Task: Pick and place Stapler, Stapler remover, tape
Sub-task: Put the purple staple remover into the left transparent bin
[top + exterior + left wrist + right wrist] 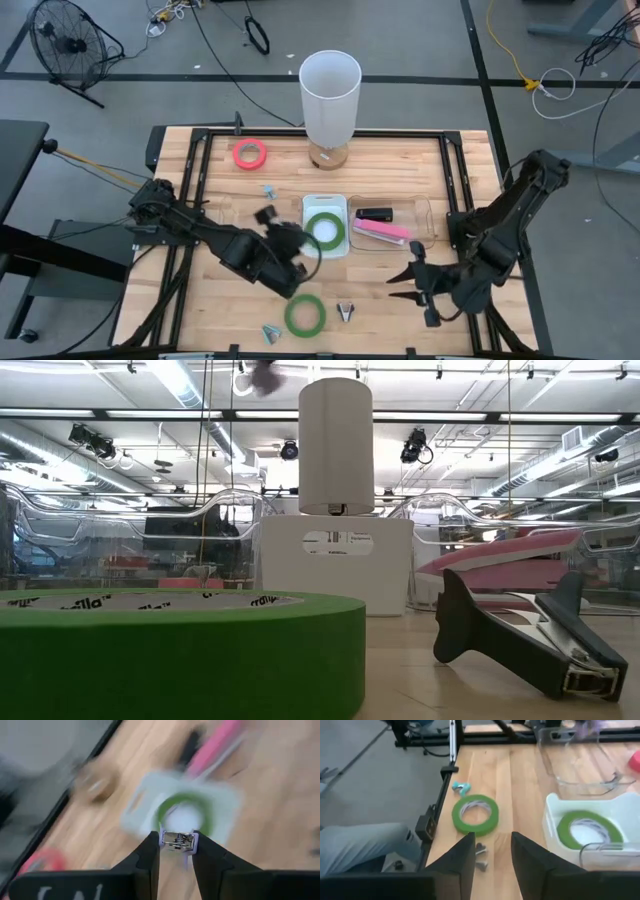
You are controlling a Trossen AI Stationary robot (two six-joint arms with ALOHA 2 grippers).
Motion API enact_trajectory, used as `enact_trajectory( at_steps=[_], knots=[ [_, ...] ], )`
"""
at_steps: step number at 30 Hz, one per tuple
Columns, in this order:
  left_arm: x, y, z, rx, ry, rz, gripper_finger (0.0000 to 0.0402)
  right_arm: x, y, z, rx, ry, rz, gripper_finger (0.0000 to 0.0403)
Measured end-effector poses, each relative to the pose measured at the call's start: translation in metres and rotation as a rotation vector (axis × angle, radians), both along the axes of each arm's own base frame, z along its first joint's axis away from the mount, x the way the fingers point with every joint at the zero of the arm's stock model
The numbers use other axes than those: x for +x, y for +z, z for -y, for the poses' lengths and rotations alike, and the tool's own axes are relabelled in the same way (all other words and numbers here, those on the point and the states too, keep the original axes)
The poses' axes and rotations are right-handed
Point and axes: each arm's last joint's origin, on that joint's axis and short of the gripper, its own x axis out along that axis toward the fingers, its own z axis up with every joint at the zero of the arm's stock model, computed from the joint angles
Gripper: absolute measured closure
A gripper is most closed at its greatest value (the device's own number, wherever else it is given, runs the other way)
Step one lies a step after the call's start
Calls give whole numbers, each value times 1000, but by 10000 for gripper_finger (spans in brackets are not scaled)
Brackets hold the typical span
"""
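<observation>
My left gripper (300,243) is shut on a small staple remover (177,840) and hangs over the near left side of the white tray (325,207), which holds a green tape roll (325,229). A second green roll (305,314) lies flat near the front edge, with a dark staple remover (346,312) beside it. A pinkish red roll (250,154) lies flat at the far left. A pink stapler (381,232) and a black stapler (375,214) lie in a clear container (425,215). My right gripper (405,281) is open and empty at the near right. My left gripper pinches the staple remover's light purple sides between its two fingertips. The remover is lifted clear, above the tray and its green roll.
A tall white cylinder (330,90) stands at the far middle. Two teal staple removers lie on the table, one left of the tray (268,188), one at the front edge (272,331). Black frame rails (190,180) run along the table's sides. Bare wood shows between the front roll and my right gripper.
</observation>
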Motion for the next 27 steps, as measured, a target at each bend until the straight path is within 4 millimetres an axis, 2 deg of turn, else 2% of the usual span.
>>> enact_trajectory(
  at_steps=[4, 10, 13, 20, 27],
  knots=[
    [-20, -3, -11, 16, 169, -89, 313, 2, -9, -7, -5, -3, -27, 285],
    [-21, -5, -13, -12, 189, -117, 313, 9, -20, -16, -28, -2, -44, 293],
    [-20, -16, -21, -24, 216, -173, 313, 12, -24, -20, -28, -2, -43, 296],
    [-29, -51, -55, -71, 318, -309, 313, 14, -29, -23, -38, 0, -50, 296],
    [-42, -71, -89, -253, 284, -181, 313, 15, -29, -23, -36, -2, -47, 296]
  ],
)
